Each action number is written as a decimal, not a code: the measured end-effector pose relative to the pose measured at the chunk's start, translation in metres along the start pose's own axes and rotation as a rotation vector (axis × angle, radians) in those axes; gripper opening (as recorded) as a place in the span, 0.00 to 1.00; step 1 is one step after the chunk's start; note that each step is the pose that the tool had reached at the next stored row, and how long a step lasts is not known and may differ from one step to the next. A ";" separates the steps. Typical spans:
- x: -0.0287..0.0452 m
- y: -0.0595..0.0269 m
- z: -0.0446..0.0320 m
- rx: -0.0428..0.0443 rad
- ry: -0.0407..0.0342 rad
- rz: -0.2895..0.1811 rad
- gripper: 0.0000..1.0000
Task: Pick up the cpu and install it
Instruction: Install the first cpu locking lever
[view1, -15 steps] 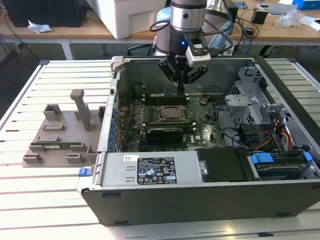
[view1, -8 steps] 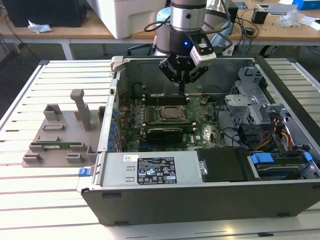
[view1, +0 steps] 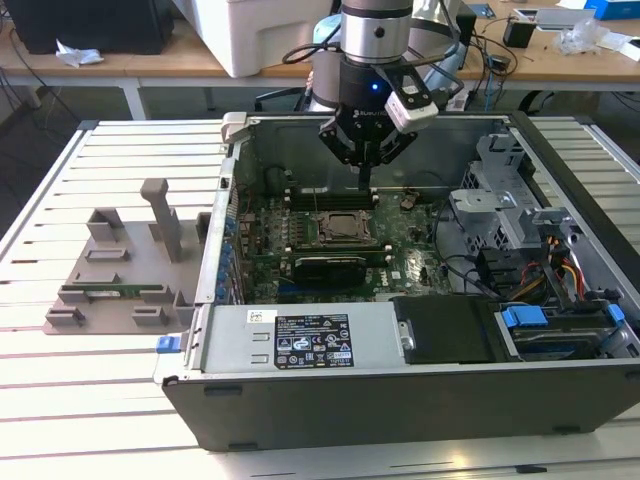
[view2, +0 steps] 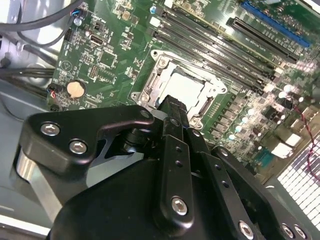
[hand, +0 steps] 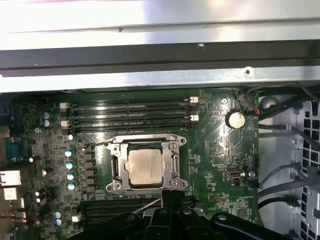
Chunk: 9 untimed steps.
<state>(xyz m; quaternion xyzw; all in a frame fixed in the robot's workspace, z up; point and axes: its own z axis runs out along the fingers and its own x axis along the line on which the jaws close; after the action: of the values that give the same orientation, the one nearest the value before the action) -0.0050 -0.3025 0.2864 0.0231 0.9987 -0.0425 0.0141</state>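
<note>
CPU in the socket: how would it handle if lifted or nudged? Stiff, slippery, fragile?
The cpu looks like a flat plate with a metal top, so it is probably stiff, not floppy. Its smooth, shiny lid may be slippery to pinch. It sits low inside the socket frame, so a sideways push likely won't slide it.

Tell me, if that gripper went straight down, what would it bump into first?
Most likely the cpu lying in the socket frame, or that frame's edge. The gripper points down right above them, but depth is hard to judge.
</note>
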 end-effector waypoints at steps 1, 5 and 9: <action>0.0000 0.0000 0.0000 -0.0003 -0.0008 -0.010 0.11; 0.0000 0.0000 0.0000 -0.0015 -0.0042 -0.050 0.11; 0.0000 0.0000 0.0000 -0.0030 -0.0085 -0.101 0.11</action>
<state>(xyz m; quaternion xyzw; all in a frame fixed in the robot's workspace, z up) -0.0050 -0.3025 0.2865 -0.0274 0.9986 -0.0418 0.0163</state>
